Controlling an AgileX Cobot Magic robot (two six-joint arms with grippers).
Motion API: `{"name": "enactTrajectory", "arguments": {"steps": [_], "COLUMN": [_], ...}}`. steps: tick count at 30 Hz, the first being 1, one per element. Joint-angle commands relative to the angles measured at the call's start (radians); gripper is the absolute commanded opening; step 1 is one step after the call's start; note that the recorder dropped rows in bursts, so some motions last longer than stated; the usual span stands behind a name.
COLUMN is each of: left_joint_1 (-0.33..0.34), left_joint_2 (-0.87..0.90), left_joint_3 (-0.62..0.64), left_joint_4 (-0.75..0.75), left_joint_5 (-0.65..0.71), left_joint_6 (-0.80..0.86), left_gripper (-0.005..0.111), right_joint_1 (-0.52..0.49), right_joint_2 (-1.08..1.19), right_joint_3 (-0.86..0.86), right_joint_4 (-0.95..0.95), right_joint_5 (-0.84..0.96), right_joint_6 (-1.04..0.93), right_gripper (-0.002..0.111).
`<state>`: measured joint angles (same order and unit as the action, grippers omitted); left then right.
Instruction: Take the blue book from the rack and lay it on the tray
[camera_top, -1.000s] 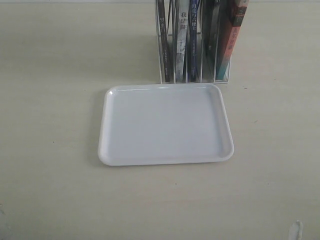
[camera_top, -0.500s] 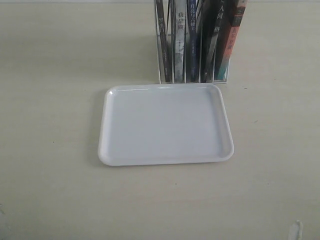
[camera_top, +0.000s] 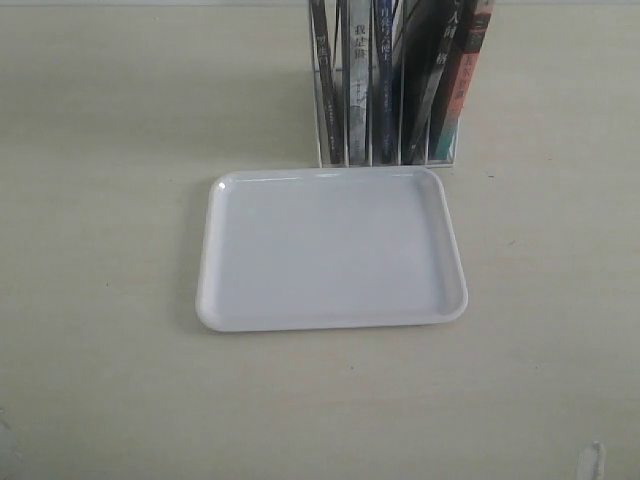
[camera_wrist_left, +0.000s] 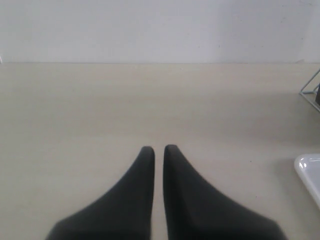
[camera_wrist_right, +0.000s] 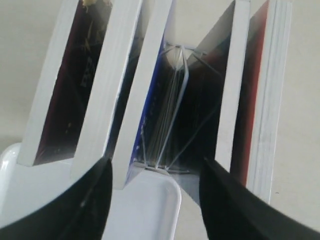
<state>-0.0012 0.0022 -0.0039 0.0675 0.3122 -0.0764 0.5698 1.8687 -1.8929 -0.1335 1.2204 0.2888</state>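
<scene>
The glossy, round-cornered white tray (camera_top: 330, 250) lies mid-frame on the matte table (camera_top: 100, 150); just above it the thin blue book (camera_top: 385, 100) stands in the wire rack (camera_top: 322, 130) at top centre. The right gripper (camera_wrist_right: 157, 197) hangs with smooth black fingers spread wide, empty, over the rack; the left gripper (camera_wrist_left: 159, 150) is pinched together on nothing. Since a second ago the black-spined book (camera_top: 425, 90) leans further toward the red-spined book (camera_top: 460, 80).
</scene>
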Motion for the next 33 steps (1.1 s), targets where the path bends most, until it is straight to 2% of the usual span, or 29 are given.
{"name": "enactTrajectory", "arguments": {"steps": [1, 3, 4, 6, 10, 33], "left_joint_1": [-0.009, -0.009, -0.009, -0.009, -0.009, -0.009], "left_joint_2": [-0.002, -0.002, -0.002, -0.002, -0.002, -0.002], "left_joint_3": [0.004, 0.004, 0.004, 0.004, 0.004, 0.004], "left_joint_4": [0.002, 0.002, 0.002, 0.002, 0.002, 0.002], "left_joint_5": [-0.006, -0.006, -0.006, -0.006, -0.006, -0.006], "left_joint_6": [0.002, 0.002, 0.002, 0.002, 0.002, 0.002], "left_gripper": [0.006, 0.006, 0.006, 0.006, 0.006, 0.006], "right_joint_1": [0.02, 0.023, 0.023, 0.023, 0.023, 0.021], "right_joint_2": [-0.009, -0.009, -0.009, -0.009, 0.003, 0.106], "right_joint_3": [-0.003, -0.003, -0.003, -0.003, -0.003, -0.003], "right_joint_4": [-0.003, -0.003, -0.001, -0.001, 0.006, 0.017], "right_joint_5": [0.001, 0.001, 0.001, 0.001, -0.001, -0.036], "right_joint_6": [-0.016, -0.04, -0.04, -0.04, -0.04, -0.01], "right_gripper": [0.037, 0.028, 0.027, 0.03, 0.045, 0.046]}}
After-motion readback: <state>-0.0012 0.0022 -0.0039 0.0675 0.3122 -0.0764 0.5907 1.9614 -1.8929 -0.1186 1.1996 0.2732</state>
